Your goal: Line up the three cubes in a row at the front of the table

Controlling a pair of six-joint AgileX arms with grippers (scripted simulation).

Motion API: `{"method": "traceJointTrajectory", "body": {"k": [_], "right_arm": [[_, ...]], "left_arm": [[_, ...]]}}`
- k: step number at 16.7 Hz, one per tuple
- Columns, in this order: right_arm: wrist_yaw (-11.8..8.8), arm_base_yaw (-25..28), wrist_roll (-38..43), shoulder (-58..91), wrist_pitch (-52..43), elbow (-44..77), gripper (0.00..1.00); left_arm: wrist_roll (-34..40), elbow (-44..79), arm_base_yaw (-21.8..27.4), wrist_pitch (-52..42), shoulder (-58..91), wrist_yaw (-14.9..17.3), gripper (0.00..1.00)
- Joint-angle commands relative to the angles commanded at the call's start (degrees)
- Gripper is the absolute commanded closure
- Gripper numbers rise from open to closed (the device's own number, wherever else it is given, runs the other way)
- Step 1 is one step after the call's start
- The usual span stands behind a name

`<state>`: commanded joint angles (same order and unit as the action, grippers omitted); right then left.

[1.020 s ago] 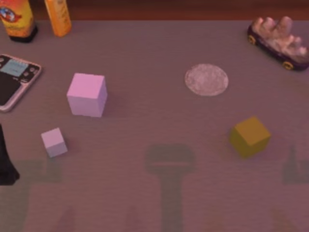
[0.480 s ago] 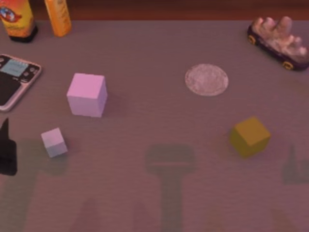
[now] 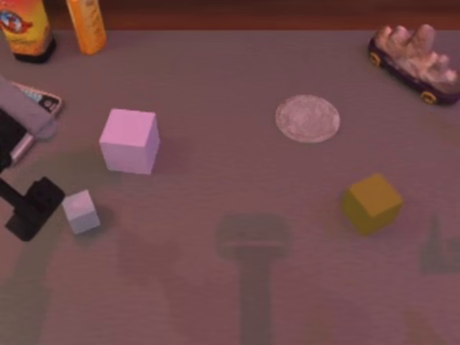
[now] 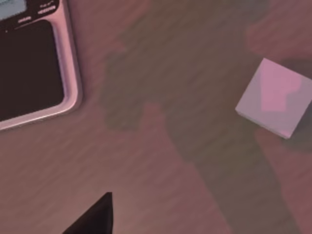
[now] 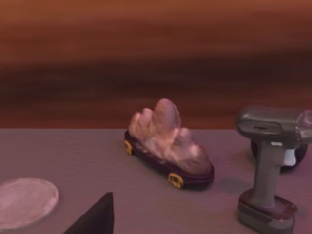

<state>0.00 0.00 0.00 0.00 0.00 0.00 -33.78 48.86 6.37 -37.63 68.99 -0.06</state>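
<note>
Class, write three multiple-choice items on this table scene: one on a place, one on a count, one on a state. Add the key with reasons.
1. The left gripper is beside which cube?
A. lilac-white cube
B. pink cube
C. yellow cube

2. How many cubes are on the table?
A. two
B. three
C. four

3. The yellow cube is
A. held in a gripper
B. stacked on the disc
C. resting alone on the table

Key: 1 A, the top view shows the gripper next to it. 2 B, pink cube, yellow and lilac-white. 3 C, nothing touches it; the disc lies apart.
</note>
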Motion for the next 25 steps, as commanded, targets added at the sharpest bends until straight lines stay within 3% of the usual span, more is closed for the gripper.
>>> {"method": "traceJointTrajectory", "body": {"k": [6,12,19,25], "right_arm": [[0.0,0.0,0.0,0.0,0.0,0.0,0.0],[0.0,0.0,0.0,0.0,0.0,0.0,0.0],[0.0,0.0,0.0,0.0,0.0,0.0,0.0],[0.0,0.0,0.0,0.0,0.0,0.0,0.0]], "left_arm": [[-13.76,19.99,2.62,-15.33,27.84,0.01,0.0],[-20.27,30.31,3.81,-21.91,40.47,0.1,0.0],[-20.44,29.76,3.64,-20.99,41.07,0.11,0.0],[-20.57,22.78,3.73,-7.41,47.12,0.15,0.0]]}}
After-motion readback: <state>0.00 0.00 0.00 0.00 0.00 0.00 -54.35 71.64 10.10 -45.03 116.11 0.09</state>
